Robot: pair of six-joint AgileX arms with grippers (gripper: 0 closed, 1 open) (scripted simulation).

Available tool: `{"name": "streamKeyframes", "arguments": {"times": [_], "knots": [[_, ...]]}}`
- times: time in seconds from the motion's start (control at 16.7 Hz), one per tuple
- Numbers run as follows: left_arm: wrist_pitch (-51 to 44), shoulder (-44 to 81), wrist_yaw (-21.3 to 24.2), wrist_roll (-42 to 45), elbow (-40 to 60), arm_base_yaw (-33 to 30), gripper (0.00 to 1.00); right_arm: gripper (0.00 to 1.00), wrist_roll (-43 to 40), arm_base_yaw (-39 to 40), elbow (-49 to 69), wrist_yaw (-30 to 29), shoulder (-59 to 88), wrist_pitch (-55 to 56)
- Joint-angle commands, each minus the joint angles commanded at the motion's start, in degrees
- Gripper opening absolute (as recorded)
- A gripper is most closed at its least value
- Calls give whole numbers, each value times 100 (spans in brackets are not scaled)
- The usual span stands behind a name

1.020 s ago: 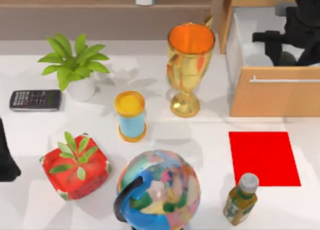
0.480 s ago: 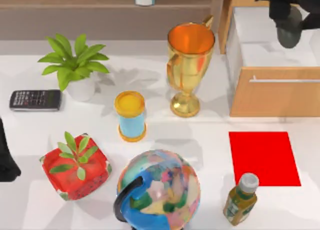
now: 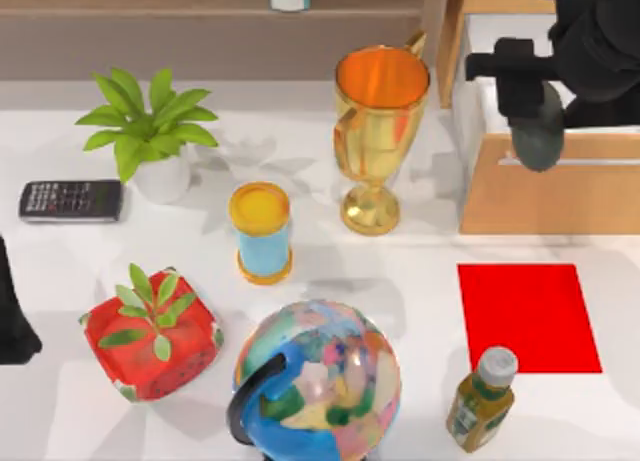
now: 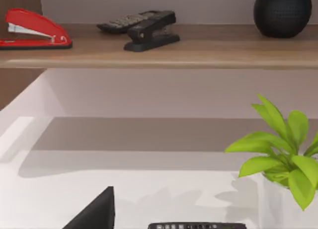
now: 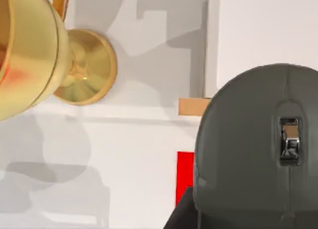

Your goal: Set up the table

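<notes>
Globe [image 3: 318, 381] cut off by the top view's lower edge. Right gripper [image 3: 537, 121] fingers hidden behind grey mouse [image 3: 540, 133].

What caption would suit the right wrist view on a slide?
Grey computer mouse held in the right gripper above the white tabletop, beside a shiny gold trophy cup and a red rectangular mat.

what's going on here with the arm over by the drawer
The right gripper holds a dark grey computer mouse in the air over the front edge of the open light-brown wooden drawer cabinet, near the tall gold trophy cup. The flat red rectangular mat on the white table lies bare. The left arm is parked at the table's left edge.
</notes>
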State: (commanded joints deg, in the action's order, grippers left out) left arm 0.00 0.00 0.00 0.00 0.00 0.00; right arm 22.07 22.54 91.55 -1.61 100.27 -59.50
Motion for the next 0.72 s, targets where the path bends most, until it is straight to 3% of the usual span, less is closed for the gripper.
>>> {"name": "streamKeyframes", "arguments": {"times": [0.36, 0.72], "knots": [[0, 0, 0, 0, 0, 0, 100, 0, 154, 424, -1452, 82, -249, 431], [0, 0, 0, 0, 0, 0, 100, 0, 271, 328, -2509, 15, 110, 1136]]}}
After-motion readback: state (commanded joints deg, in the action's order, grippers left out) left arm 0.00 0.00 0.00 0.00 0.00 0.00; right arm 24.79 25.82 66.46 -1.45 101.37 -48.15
